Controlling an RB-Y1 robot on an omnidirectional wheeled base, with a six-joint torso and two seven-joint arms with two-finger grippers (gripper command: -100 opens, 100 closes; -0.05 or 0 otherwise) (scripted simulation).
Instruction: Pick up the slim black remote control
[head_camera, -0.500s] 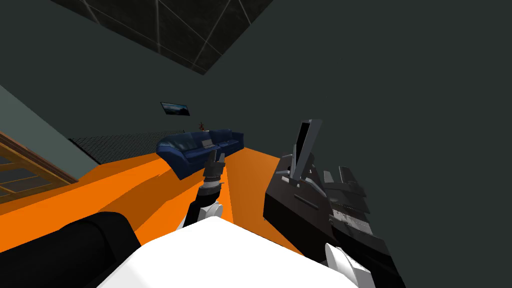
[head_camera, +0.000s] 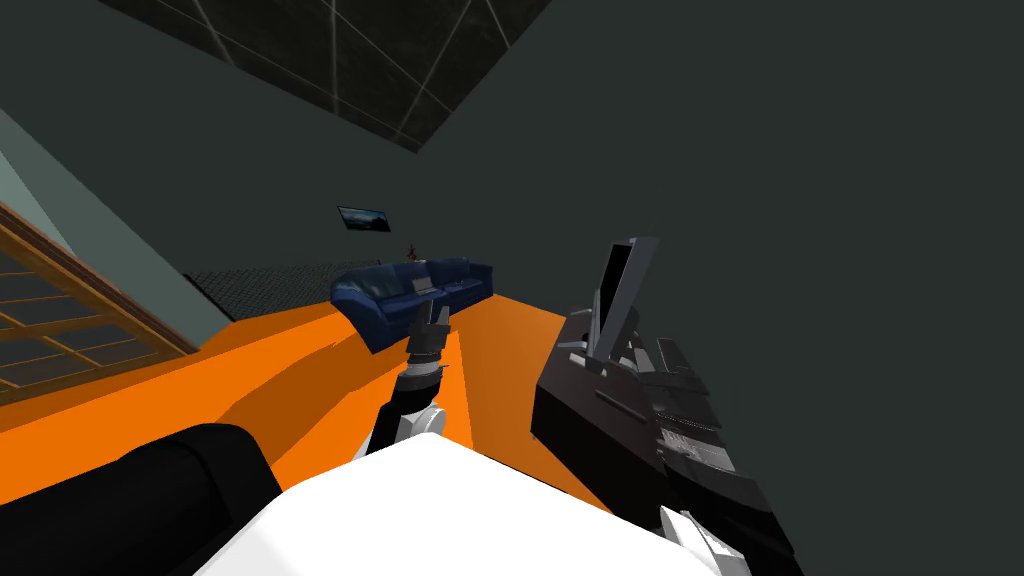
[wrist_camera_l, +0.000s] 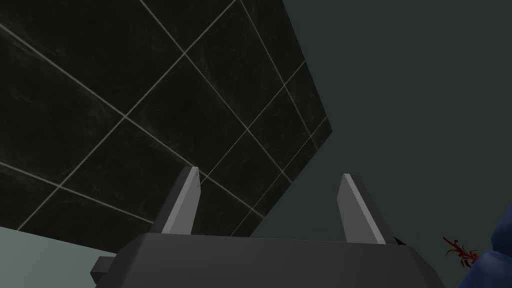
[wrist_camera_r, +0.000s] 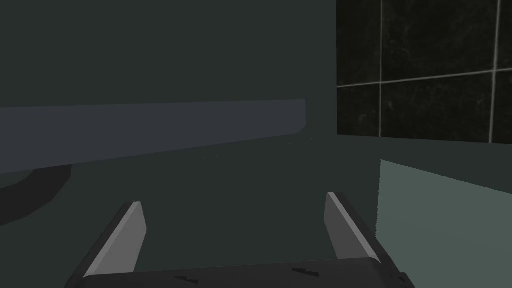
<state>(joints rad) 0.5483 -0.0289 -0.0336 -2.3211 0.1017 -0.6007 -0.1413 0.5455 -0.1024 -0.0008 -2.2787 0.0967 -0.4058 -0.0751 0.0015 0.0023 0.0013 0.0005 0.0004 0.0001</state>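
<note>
Remote control: too small to make out, perhaps on the blue sofa (head_camera: 410, 290) at 12 o'clock, well apart from both arms. Left gripper (head_camera: 431, 318) and right gripper (wrist_camera_r: 233, 199) gape empty, aimed high. Reach blind and you risk closing on the wrong thing. Your head view shows the sofa whole; the left wrist view catches its corner beside a red sprig (wrist_camera_l: 460, 251).

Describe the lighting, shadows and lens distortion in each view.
Head view: rolled and wide-lens, so the dim grey-green walls splay; the bright orange floor carries darker shadow bands near the dark blue sofa. Left wrist view: dim, even light, no glare on the open left hand. Right wrist view: equally dim; the open right hand has pale fingers catching the most light.
</note>
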